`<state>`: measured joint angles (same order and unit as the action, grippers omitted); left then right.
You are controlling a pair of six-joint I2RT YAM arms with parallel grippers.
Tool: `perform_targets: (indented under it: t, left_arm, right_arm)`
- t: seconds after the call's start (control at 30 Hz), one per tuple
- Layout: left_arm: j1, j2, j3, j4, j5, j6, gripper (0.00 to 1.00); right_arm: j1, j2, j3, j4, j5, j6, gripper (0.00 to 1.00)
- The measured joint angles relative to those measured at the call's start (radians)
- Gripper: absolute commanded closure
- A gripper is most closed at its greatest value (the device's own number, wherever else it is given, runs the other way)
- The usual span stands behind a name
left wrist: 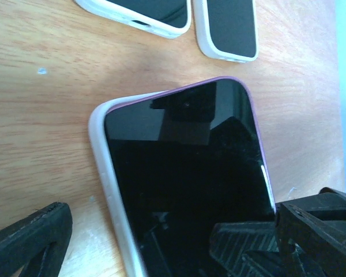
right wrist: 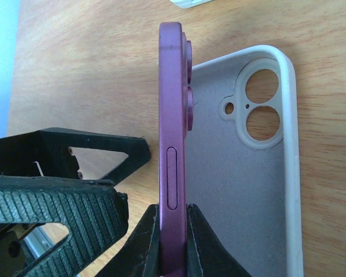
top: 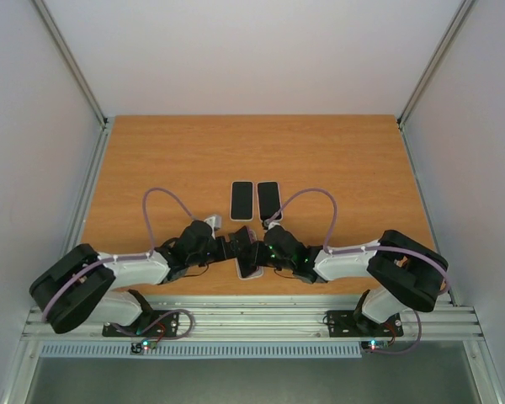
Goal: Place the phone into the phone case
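Note:
The purple phone (right wrist: 172,115) stands on its long edge, pinched between the fingers of my right gripper (right wrist: 173,251), its camera bumps facing the case. The white phone case (right wrist: 236,173) lies open side up just right of it, its grey inside bare. In the left wrist view the phone's black screen (left wrist: 184,173) leans over the case's white left wall (left wrist: 101,156). My left gripper (left wrist: 155,248) is open on the screen side of the phone. Its ribbed pad (left wrist: 248,248) is clear of the screen. In the top view both grippers meet over phone and case (top: 251,269).
Two other phones in white cases lie side by side screen up beyond the grippers, the left one (top: 241,200) and the right one (top: 268,200). They also show at the top of the left wrist view (left wrist: 228,29). The wooden table (top: 151,168) has walls on three sides.

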<state>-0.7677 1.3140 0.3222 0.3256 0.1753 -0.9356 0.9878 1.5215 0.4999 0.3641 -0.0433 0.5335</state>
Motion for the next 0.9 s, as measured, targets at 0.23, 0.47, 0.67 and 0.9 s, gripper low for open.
perform_targets:
  t: [0.23,0.47,0.67,0.9]
  left_arm:
    - [0.001,0.097,-0.009,0.179,0.055,-0.057,0.04]
    - [-0.021,0.154,-0.037,0.327,0.057,-0.121,0.04]
    - [-0.046,0.163,-0.055,0.377,0.045,-0.167,0.04]
    - [-0.064,0.112,-0.075,0.333,0.035,-0.18,0.04]
  right_arm:
    - [0.0,0.025,-0.036,0.101,-0.002,0.037,0.9]
    - [0.0,0.055,-0.048,0.122,-0.003,0.06,0.76]
    - [0.001,0.048,-0.058,0.1,-0.014,0.058,0.67]
    - [0.001,-0.049,-0.059,-0.033,-0.008,0.019,0.6]
